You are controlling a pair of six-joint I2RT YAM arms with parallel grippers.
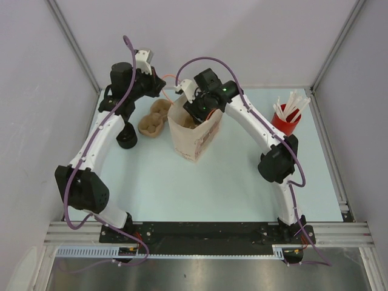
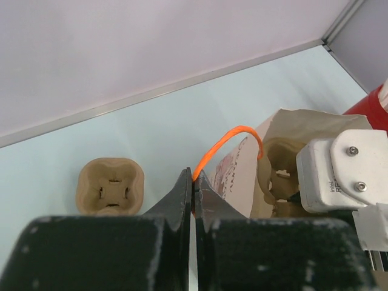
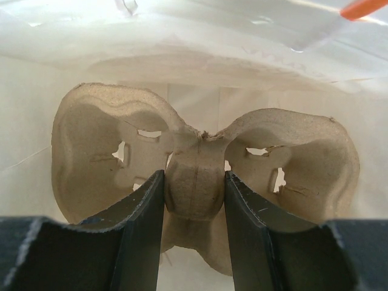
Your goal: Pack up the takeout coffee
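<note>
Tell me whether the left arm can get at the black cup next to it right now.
Probably not yet. The black cup stands in the open beside that arm, but the left fingers are shut on the orange handle of the paper bag; they'd have to let go first.

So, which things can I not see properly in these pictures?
- takeout coffee: in the top view it is only a dark round shape, partly under the left arm; its lid cannot be made out.
- right gripper: in the top view its tips are hidden inside the paper bag.
- bag bottom: in the right wrist view, covered by the cup carrier.
- red cup: in the left wrist view, cut off by the right edge.
</note>
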